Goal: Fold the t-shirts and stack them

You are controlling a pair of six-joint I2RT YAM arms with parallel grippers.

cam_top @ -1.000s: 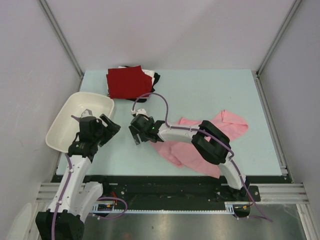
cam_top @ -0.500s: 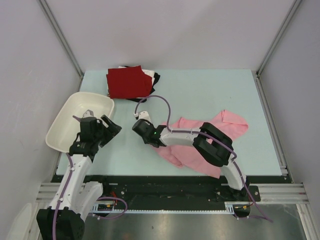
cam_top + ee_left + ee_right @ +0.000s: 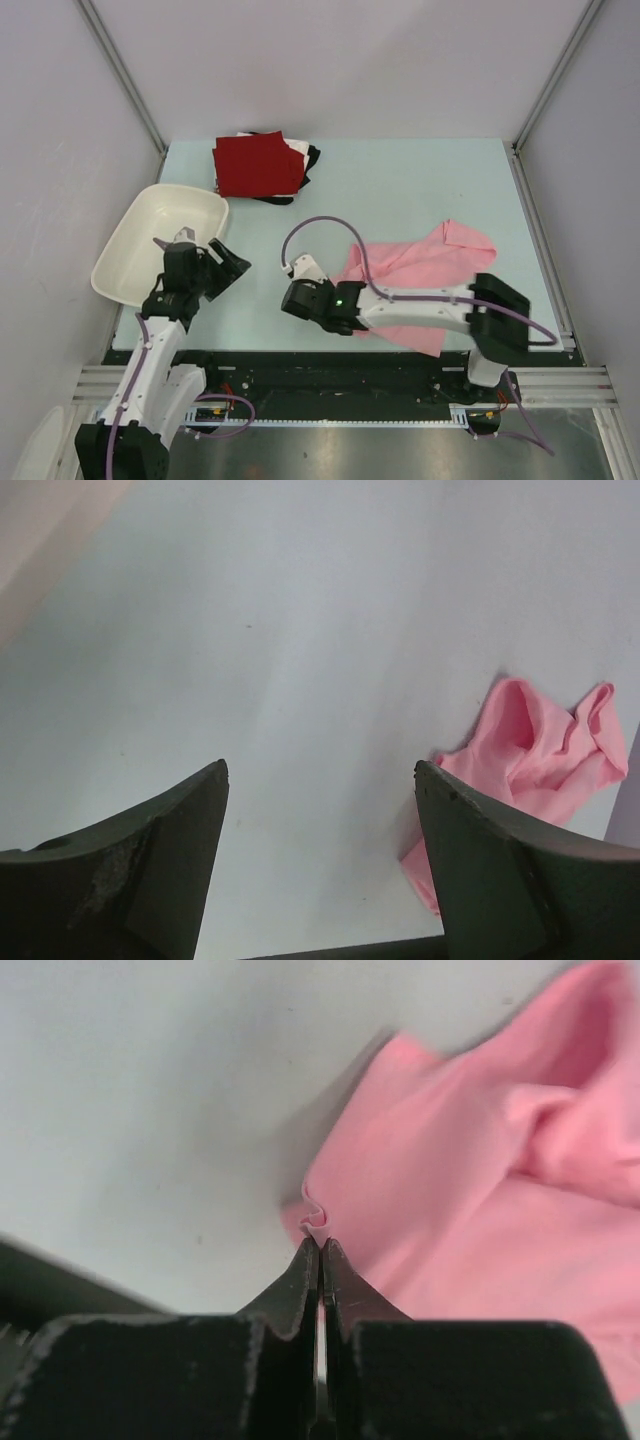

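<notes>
A light pink t-shirt (image 3: 430,262) lies crumpled on the right half of the pale green table. My right gripper (image 3: 308,300) hangs low at its left edge, near the table's front. In the right wrist view the right gripper (image 3: 320,1242) is shut on a small pinched fold of the pink t-shirt (image 3: 470,1180). At the back, a folded dark red t-shirt (image 3: 255,165) tops a stack, with white (image 3: 297,148) and black (image 3: 312,157) cloth showing under it. My left gripper (image 3: 215,262) is open above bare table; its own view (image 3: 320,770) shows the pink t-shirt (image 3: 540,745) off to the right.
A white plastic tub (image 3: 125,255) sits at the table's left edge, right behind my left gripper. Grey walls close in the table on three sides. The right arm's purple cable (image 3: 320,225) loops over the table's middle.
My right gripper has shut on the pink shirt's left edge and moved toward the table's near edge, with the cloth following. The left arm has hardly shifted.
</notes>
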